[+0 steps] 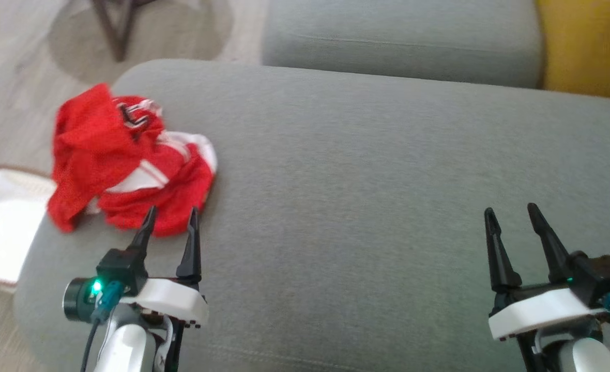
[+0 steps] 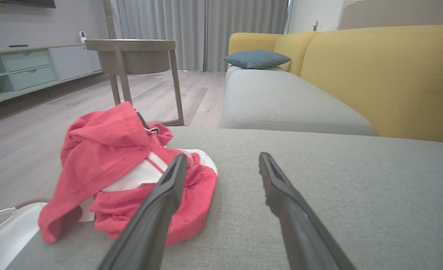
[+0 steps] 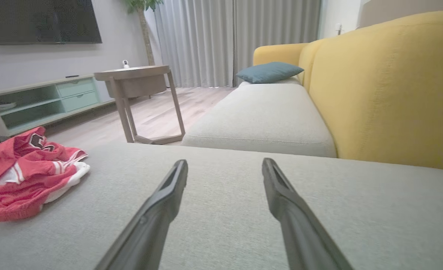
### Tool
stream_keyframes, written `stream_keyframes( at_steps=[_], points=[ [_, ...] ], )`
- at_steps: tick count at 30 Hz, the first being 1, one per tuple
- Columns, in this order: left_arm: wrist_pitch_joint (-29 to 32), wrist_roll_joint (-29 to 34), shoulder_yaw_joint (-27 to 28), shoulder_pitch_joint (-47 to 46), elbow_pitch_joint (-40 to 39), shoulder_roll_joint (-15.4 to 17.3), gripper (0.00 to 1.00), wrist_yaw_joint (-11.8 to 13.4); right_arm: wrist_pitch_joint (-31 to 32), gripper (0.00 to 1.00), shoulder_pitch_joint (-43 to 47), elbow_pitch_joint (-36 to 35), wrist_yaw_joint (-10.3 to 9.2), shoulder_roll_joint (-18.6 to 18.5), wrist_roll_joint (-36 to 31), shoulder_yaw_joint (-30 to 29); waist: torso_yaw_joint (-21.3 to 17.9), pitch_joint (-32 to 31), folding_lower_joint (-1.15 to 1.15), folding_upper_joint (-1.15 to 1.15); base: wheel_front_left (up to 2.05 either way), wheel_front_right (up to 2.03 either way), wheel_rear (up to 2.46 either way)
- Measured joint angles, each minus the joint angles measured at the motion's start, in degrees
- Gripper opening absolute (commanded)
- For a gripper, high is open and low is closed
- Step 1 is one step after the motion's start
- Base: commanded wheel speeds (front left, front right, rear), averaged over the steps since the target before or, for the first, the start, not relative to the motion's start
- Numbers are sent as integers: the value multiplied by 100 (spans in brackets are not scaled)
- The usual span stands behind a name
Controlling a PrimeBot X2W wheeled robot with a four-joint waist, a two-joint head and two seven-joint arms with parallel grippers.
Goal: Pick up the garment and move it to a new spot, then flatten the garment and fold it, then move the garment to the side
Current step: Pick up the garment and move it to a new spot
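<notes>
Showed a crumpled red-and-white garment (image 1: 129, 165) heaped at the left edge of a grey seat cushion (image 1: 362, 181), with one fold drooping over that edge above a white container (image 1: 0, 222) on the floor; showed the left gripper (image 1: 173, 210) with fingers spread wide and nothing between them, tips right at the near side of the heap; could not tell whether touching the cloth or just short of it; showed the right gripper (image 1: 511, 208) likewise spread and empty, over bare cushion toward the right edge, well apart from the garment.

Judged the step in hand to be the first pick-up, not yet begun; judged it best to ease the left gripper forward and down until both fingers straddled a thick ridge of cloth, not a single loose layer; saw in the left wrist view one finger (image 2: 161, 210) overlapping the heap and the other over bare cushion, so advised a small shift toward the left edge before closing; advised closing fully, then lifting straight up before carrying toward the cushion's middle, lest the drooping fold snag the edge or slip into the container; judged the cloth light and floppy, likely to trail; advised keeping the right gripper out of the path until flattening.
</notes>
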Motion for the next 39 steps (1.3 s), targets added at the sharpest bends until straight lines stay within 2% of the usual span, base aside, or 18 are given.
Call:
stream_keyframes(
  at_steps=[10, 16, 30, 34, 39],
  points=[
    [0, -1, 148, 5, -80, 43, 100, 13, 120, 100, -1, -222, 0, -9, -27, 127, 797, 38, 0, 0, 0, 0, 0],
    [0, -1, 167, 22, -131, 45, 100, 13, 146, 100, -1, -280, 0, -10, -32, 130, 1055, 68, 0, 0, 0, 0, 0],
    [0, 8, 266, -39, -233, 45, 100, 74, 220, 100, -27, -417, 0, -71, -30, 141, 1035, 382, 0, 0, 0, 0, 0],
    [0, -2, 280, -497, -96, 41, 100, 79, 370, 100, -130, -599, 0, -249, -32, 141, 983, 711, 0, 0, 0, 0, 0],
    [232, -237, 319, -1535, 424, 32, 100, -116, 577, 100, -519, -928, 0, -544, -32, 113, 912, 1276, 0, 0, 0, 0, 0]
  ],
)
